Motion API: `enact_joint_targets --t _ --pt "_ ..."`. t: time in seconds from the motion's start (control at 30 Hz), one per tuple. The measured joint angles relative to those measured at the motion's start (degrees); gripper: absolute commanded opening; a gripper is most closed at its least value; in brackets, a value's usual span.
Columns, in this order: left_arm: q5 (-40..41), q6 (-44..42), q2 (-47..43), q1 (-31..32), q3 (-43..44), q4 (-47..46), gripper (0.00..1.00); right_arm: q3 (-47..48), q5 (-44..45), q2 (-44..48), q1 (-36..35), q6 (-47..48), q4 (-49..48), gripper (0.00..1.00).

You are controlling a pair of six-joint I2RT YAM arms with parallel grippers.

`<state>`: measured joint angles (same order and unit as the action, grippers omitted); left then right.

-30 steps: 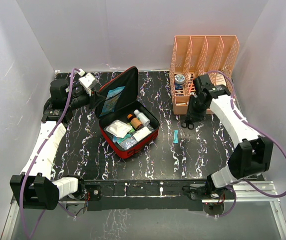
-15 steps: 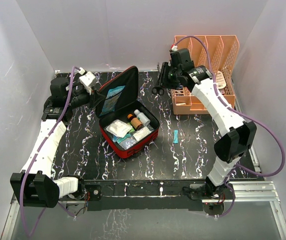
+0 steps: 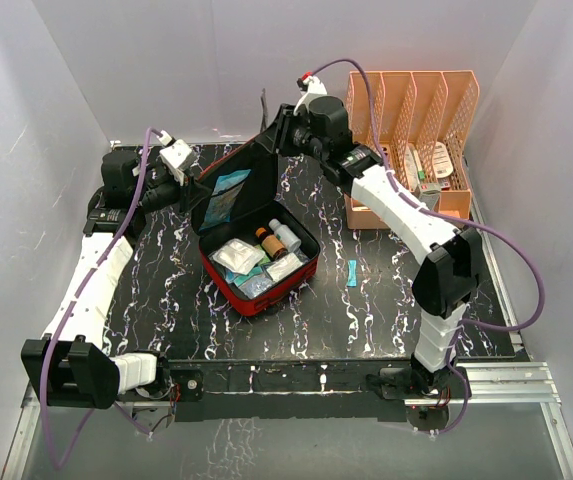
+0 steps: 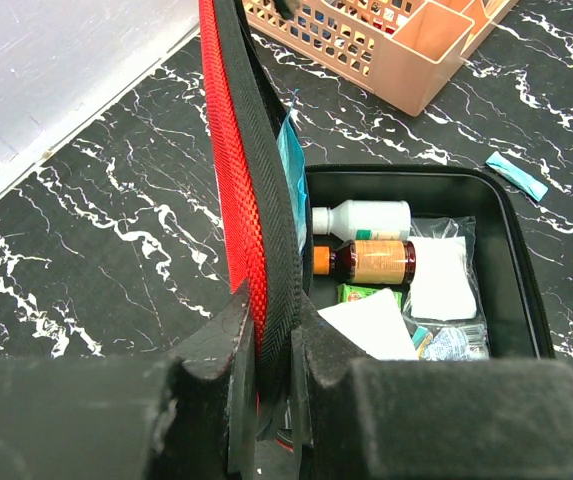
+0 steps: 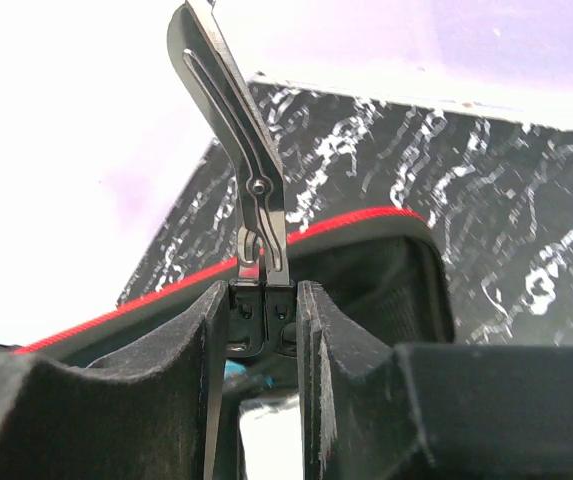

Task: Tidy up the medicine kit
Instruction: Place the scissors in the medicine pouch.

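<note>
Left hand [image 4: 271,340] pinching upright lid [image 4: 228,180], red medicine kit [image 3: 254,300] open, black-lined

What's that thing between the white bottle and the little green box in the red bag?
A brown bottle with an orange cap lies on its side between the white bottle and the green box inside the medicine kit. The left wrist view shows it best.

In the right wrist view the scissors [image 5: 256,180] sink between the right gripper [image 5: 263,300] pads, black handles showing, and their tip is cut off by the top edge. From the left wrist, the medicine kit [image 4: 231,150] lid stands edge-on, its inner face hidden; the left gripper [image 4: 271,330] covers the case's near corner. The file rack [image 4: 406,70] runs off the top. The bottles' [image 4: 366,262] labels are unreadable.
</note>
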<state>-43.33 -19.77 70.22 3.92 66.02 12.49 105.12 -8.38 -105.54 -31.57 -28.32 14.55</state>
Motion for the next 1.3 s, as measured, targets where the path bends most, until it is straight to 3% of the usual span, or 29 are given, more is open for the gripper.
enact_joint_targets --t 0.37,1.3 --pt "-0.09 -0.74 0.76 0.0 0.96 0.94 0.0 -3.56 -3.45 -2.01 -1.05 -0.55 -15.08 0.0" --pt "-0.02 -1.27 0.81 -0.04 0.98 1.68 0.0 -17.59 -10.27 -2.47 -1.07 -4.15 -35.47 0.0"
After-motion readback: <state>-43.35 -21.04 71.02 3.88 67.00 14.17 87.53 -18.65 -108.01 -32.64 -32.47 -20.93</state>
